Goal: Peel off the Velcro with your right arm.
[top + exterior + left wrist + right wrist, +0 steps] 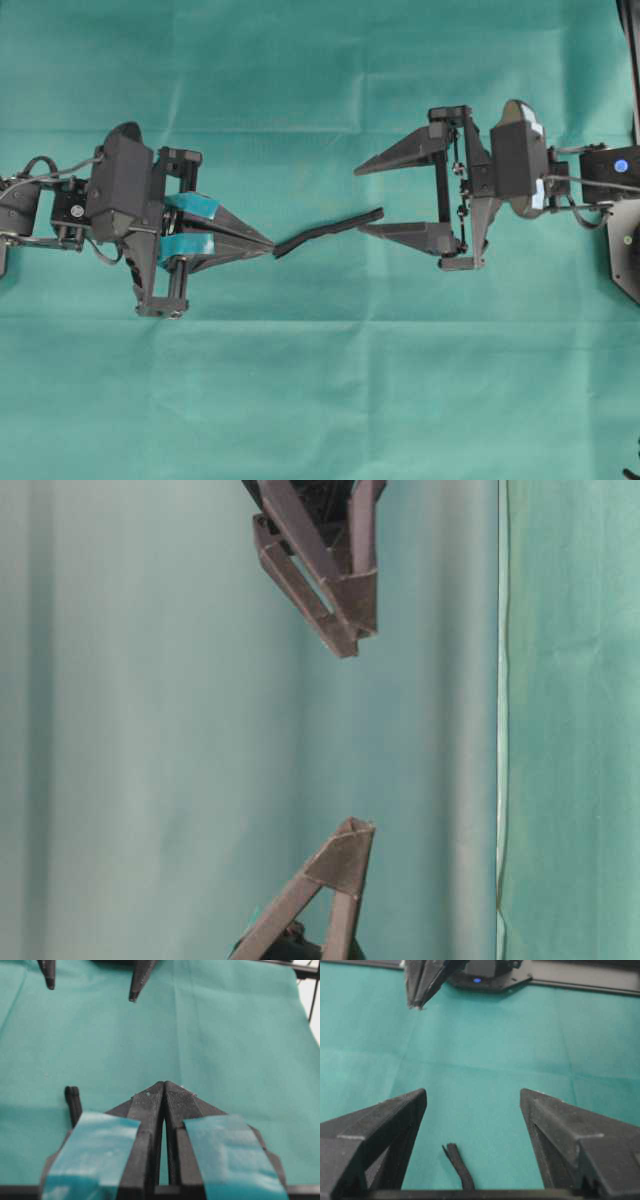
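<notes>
You've got a green cloth [320, 400] covering the whole table, and from overhead the two arms face each other across the middle. The left gripper [268, 243], the one with teal tape on its fingers, sits at about 9 o'clock with its jaws pressed together, but it isn't holding the strap [330, 231], which lies on the cloth well below and runs toward 3 o'clock, rising a little as it goes. The right gripper [358, 200] is over at 3 o'clock with its jaws standing wide and nothing in them. The strap's right end lies right by the tip of the lower finger [405, 236] in the overhead view, but it's well below and not touching. In the right wrist view the strap's tip pokes up between the two fingers, low in the frame, but it's on the table, far below them. My read is you're at the reach-in step, with the grab not yet made. Next you'd want to bring the right jaws down around that end, close on it firmly, then pull away once the left side holds its end steady. Since the strap is thin and floppy, a shallow bite could slip off.
</notes>
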